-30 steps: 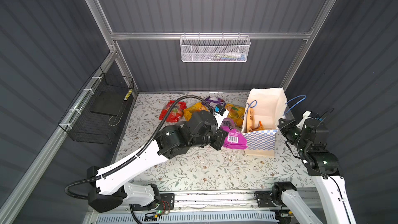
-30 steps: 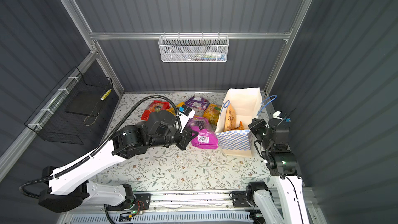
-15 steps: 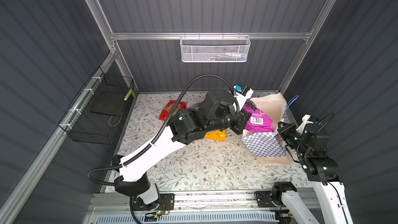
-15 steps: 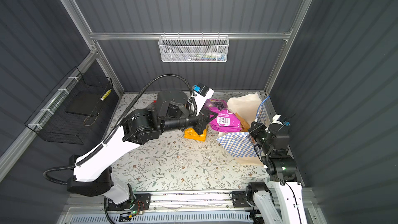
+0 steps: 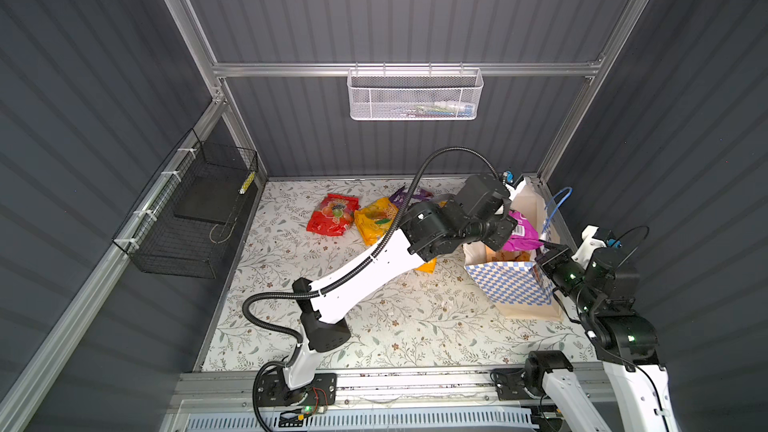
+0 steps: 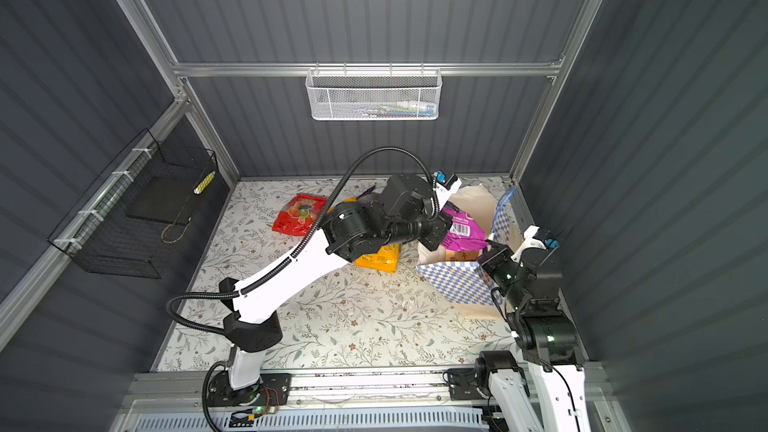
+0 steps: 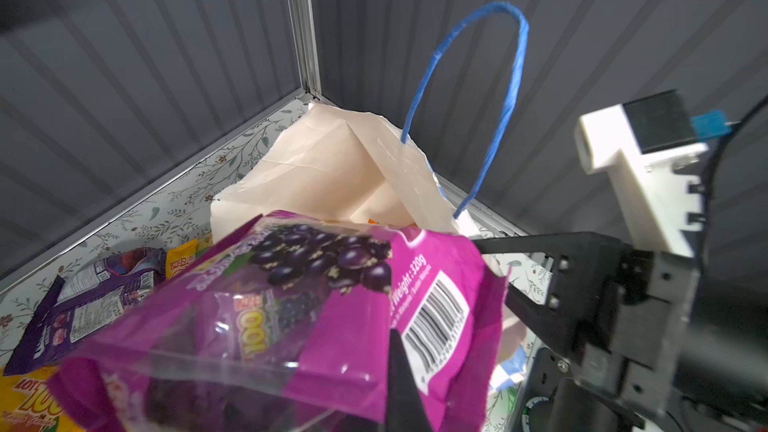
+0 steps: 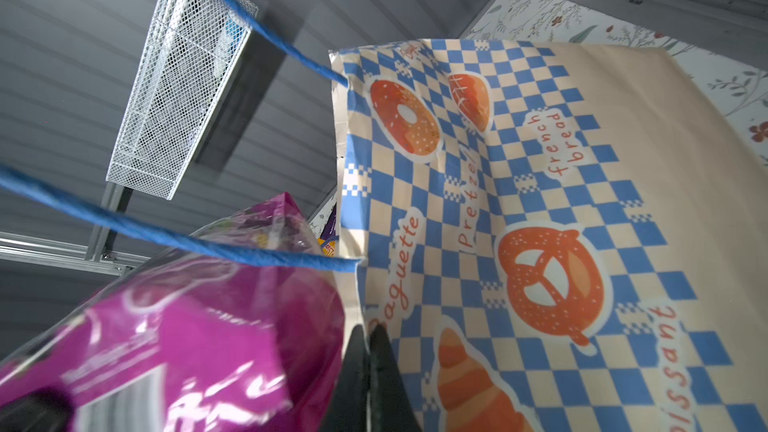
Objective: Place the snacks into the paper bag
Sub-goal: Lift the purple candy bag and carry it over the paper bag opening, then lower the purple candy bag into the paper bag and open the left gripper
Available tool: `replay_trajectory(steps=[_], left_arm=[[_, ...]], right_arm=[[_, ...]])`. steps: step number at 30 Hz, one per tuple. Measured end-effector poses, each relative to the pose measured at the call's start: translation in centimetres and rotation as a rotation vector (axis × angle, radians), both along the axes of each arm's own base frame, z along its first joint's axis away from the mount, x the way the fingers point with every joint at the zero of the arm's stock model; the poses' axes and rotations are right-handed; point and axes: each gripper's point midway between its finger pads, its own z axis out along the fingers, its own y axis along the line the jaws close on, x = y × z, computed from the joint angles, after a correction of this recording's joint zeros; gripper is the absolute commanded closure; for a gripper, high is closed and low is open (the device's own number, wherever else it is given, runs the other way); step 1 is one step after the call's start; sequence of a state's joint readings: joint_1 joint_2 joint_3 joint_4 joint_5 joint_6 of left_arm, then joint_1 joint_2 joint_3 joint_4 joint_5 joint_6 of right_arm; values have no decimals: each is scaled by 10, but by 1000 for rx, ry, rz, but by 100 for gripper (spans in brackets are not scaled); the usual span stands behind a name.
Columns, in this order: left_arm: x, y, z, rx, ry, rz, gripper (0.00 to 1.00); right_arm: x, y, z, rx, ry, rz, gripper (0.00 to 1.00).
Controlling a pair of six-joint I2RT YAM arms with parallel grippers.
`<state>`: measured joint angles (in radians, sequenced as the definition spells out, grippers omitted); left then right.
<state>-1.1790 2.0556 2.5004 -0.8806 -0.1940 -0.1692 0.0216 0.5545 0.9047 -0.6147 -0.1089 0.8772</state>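
While the left gripper (image 5: 508,231) hangs over the mouth of the paper bag (image 5: 511,284), its jaws are pinched on one end of a magenta packet (image 5: 521,236). The packet lies tilted, grape picture and barcode facing up, partly across the bag's opening. In the left wrist view one black finger (image 7: 399,376) crosses the packet beside the barcode.

Right gripper (image 5: 543,252): jaws pressed together on the bag's rim, at the corner nearest that arm. The right wrist view shows the two fingers (image 8: 353,367) closed, with the paper edge running down into them.

The bag sits at the far right of the floral table (image 5: 395,326), close to the back corner. It is tipped, not upright, with its mouth leaning toward the left arm. The checkered band faces front. One blue cord handle (image 5: 557,201) stands up at the right side. Something orange shows inside the bag, but I cannot tell which snack it is.

Loose on the table:
- The red packet (image 5: 332,216) is at the back left.
- A yellow-orange packet (image 5: 376,220) lies just beside the red one.
- The dark purple packet (image 5: 409,195) is behind the left arm, mostly hidden.
- An orange packet (image 6: 380,259) is half under the left arm, near the bag.
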Motion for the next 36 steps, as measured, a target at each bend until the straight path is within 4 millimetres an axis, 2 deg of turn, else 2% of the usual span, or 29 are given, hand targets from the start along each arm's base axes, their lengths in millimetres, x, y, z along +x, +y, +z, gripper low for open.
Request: replay_trajectory(steps=[4, 13, 18, 21, 24, 29, 32, 36], left_arm=[[11, 0, -11, 41, -18, 30, 100], [17, 7, -9, 53, -21, 36, 100], [30, 19, -18, 68, 41, 38, 100], [38, 28, -24, 82, 72, 49, 100], [42, 35, -25, 91, 84, 61, 100], [31, 38, -20, 88, 94, 36, 100], [26, 37, -25, 98, 108, 19, 100], [21, 34, -36, 118, 139, -7, 100]], right_arm=[[0, 2, 0, 2, -1, 12, 100], [14, 18, 0, 68, -9, 85, 100], [27, 52, 8, 89, -16, 208, 100], [35, 74, 19, 94, -33, 279, 100], [40, 84, 27, 104, -57, 311, 100], [39, 81, 28, 101, -78, 297, 100], [39, 67, 11, 93, -55, 250, 100], [38, 44, -24, 83, -1, 177, 100]])
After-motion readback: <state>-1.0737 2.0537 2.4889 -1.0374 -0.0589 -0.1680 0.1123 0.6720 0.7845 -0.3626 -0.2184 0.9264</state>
